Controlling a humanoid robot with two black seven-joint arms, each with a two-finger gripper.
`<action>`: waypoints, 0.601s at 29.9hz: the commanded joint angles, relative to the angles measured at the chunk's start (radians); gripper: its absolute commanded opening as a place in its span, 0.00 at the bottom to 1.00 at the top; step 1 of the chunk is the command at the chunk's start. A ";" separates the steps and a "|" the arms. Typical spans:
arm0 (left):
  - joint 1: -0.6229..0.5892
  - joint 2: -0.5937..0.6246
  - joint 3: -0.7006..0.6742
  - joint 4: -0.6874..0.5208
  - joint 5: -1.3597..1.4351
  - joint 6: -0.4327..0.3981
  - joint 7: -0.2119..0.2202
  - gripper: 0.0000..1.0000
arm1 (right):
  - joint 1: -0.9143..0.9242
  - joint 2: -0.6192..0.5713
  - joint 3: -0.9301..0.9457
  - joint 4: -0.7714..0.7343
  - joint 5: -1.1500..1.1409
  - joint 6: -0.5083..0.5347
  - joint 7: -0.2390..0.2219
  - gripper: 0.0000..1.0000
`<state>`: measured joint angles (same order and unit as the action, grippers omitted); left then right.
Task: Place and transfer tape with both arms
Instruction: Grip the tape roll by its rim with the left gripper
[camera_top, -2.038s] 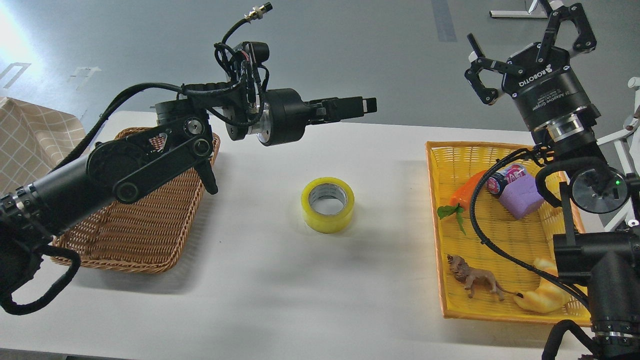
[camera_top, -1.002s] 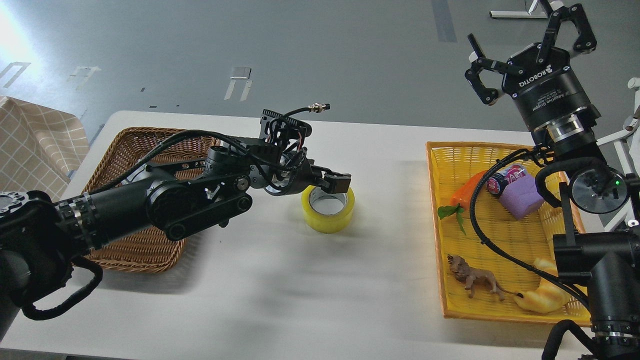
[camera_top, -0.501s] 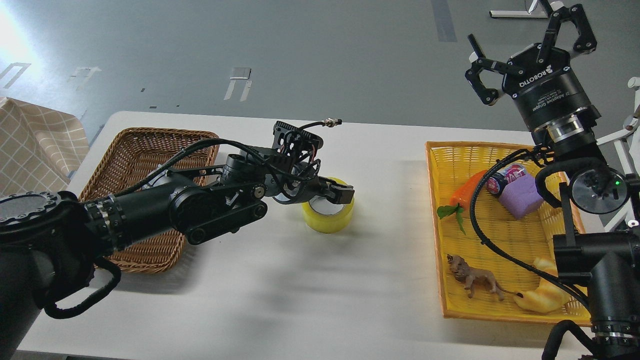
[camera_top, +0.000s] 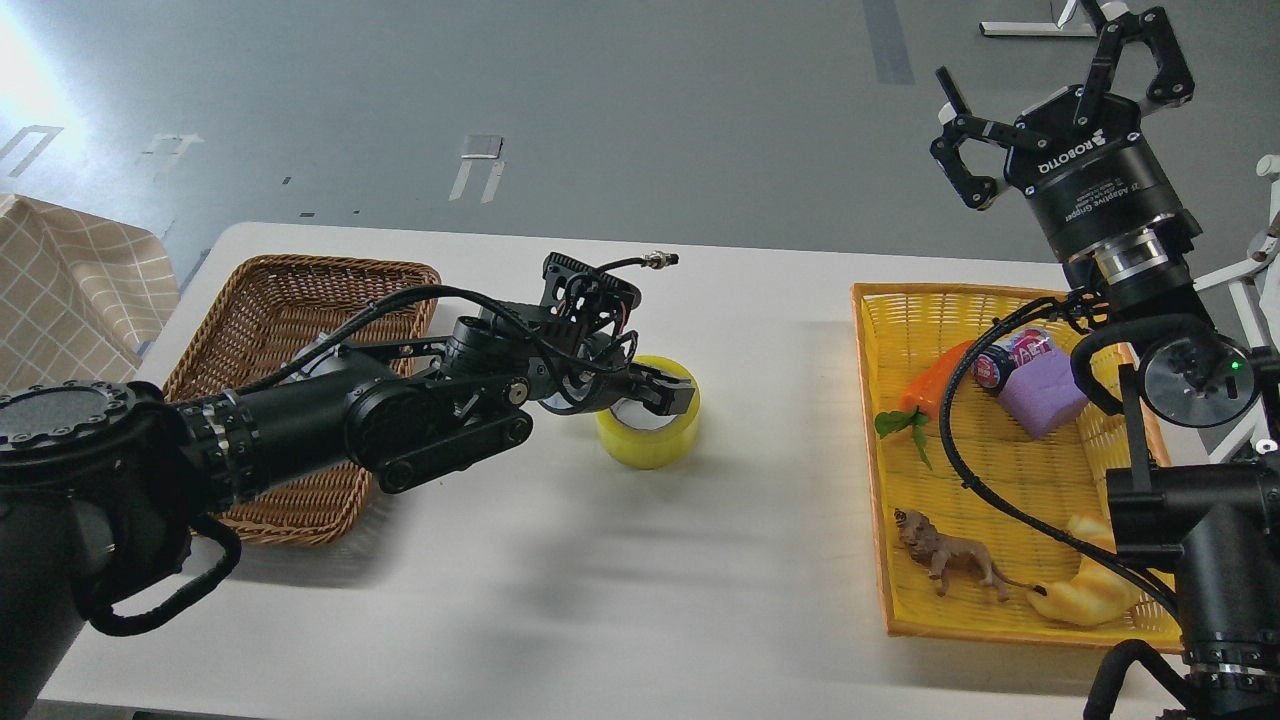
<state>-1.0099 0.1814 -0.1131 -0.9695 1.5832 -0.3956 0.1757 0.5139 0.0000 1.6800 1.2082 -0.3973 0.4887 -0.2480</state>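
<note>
The tape (camera_top: 650, 445), a yellow roll with a grey-white core, lies flat on the white table (camera_top: 640, 600) near its middle. My left gripper (camera_top: 660, 395) reaches in from the left and is down on the roll. One dark finger (camera_top: 678, 398) sits inside the core and the jaws are still nearly fully open. The roll rests on the table. My right gripper (camera_top: 1055, 95) is raised high at the upper right above the yellow basket, with its fingers spread and nothing in it.
A brown wicker basket (camera_top: 290, 290) stands at the left, partly under my left arm. A yellow basket (camera_top: 870, 400) at the right holds a toy carrot (camera_top: 935, 385), a can (camera_top: 1010, 358), a purple block (camera_top: 1040, 395), a toy lion (camera_top: 945, 560) and a croissant toy (camera_top: 1085, 595).
My left arm swung down from above the table onto the tape and put its fingers on the roll. The roll has shifted slightly left. The right arm has not moved.
</note>
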 joint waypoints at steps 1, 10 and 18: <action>-0.003 0.001 0.000 -0.006 0.001 0.000 -0.001 0.89 | 0.000 0.000 0.000 -0.001 0.000 0.000 0.001 0.98; -0.009 0.015 0.000 -0.014 0.004 0.000 0.002 0.89 | -0.006 0.000 0.000 0.002 0.000 0.000 0.001 0.98; -0.018 0.030 0.000 -0.017 0.006 0.000 0.002 0.89 | -0.008 0.000 0.000 0.002 0.000 0.000 0.001 0.98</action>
<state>-1.0262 0.2076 -0.1133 -0.9852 1.5892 -0.3963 0.1779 0.5067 0.0000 1.6797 1.2103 -0.3973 0.4887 -0.2471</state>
